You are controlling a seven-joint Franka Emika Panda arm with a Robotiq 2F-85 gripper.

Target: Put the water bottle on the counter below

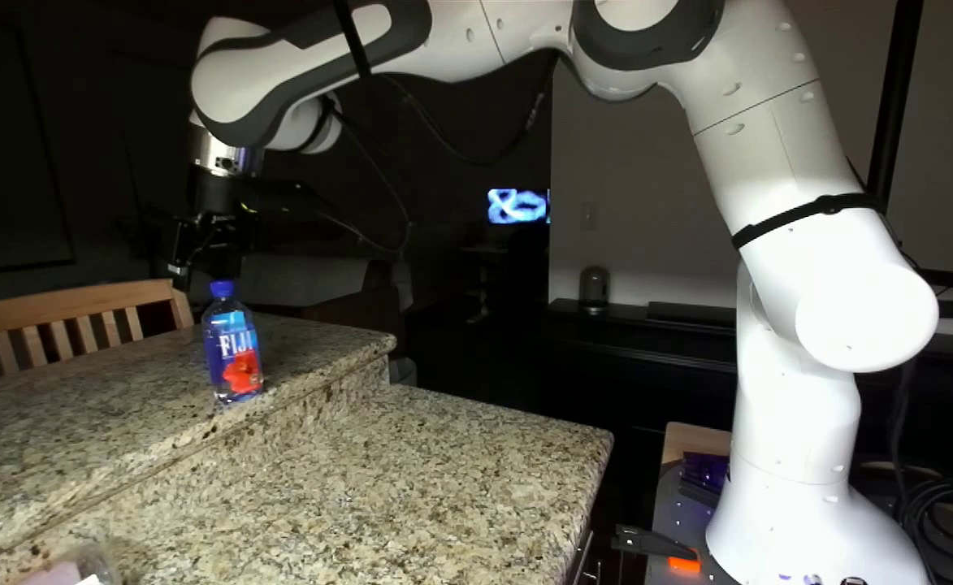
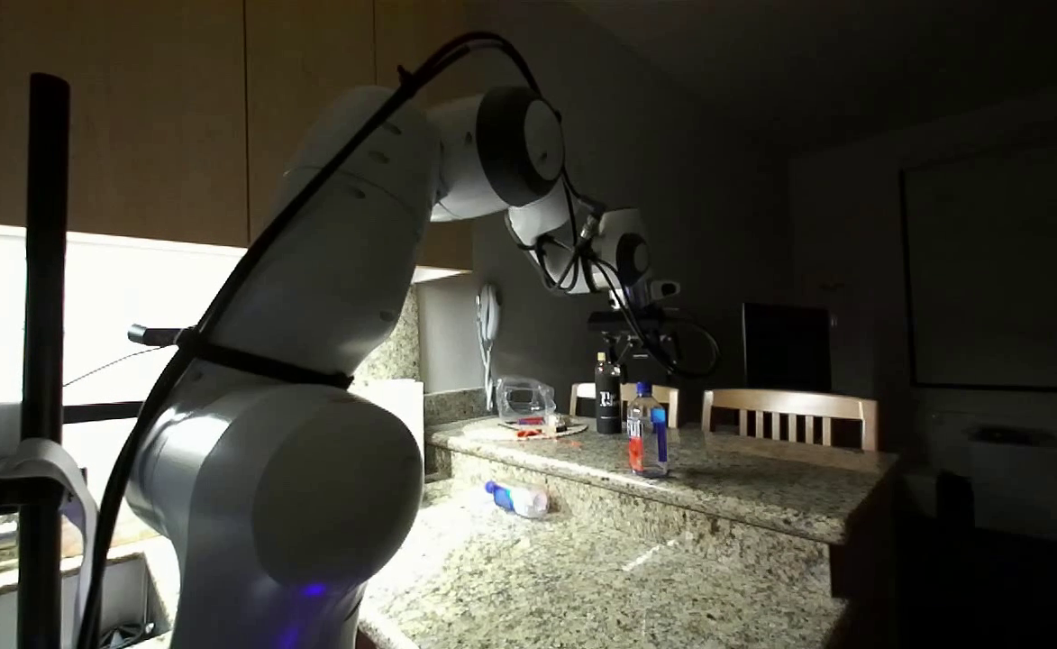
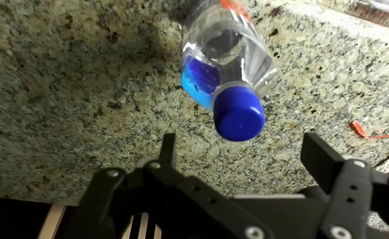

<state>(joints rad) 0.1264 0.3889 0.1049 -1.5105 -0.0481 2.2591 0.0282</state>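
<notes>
The water bottle (image 1: 232, 345) stands upright on the raised granite ledge (image 1: 102, 414), near its edge over the lower side. It has a blue cap, and it also shows in an exterior view (image 2: 647, 437) and the wrist view (image 3: 227, 66). The counter below (image 1: 452, 471) is the broad lower granite slab, also in an exterior view (image 2: 609, 577). My gripper (image 1: 202, 268) is open and empty, just above the bottle. In the wrist view the gripper (image 3: 239, 149) has its fingers wide apart, with the cap ahead of and between the fingertips, touching neither.
A second clear bottle (image 2: 516, 498) lies on its side on the lower counter. A black bottle (image 2: 608, 406), a clear plastic container (image 2: 525, 397) and a plate with red items (image 2: 492, 431) stand on the ledge. Wooden chairs (image 2: 789, 415) stand behind it.
</notes>
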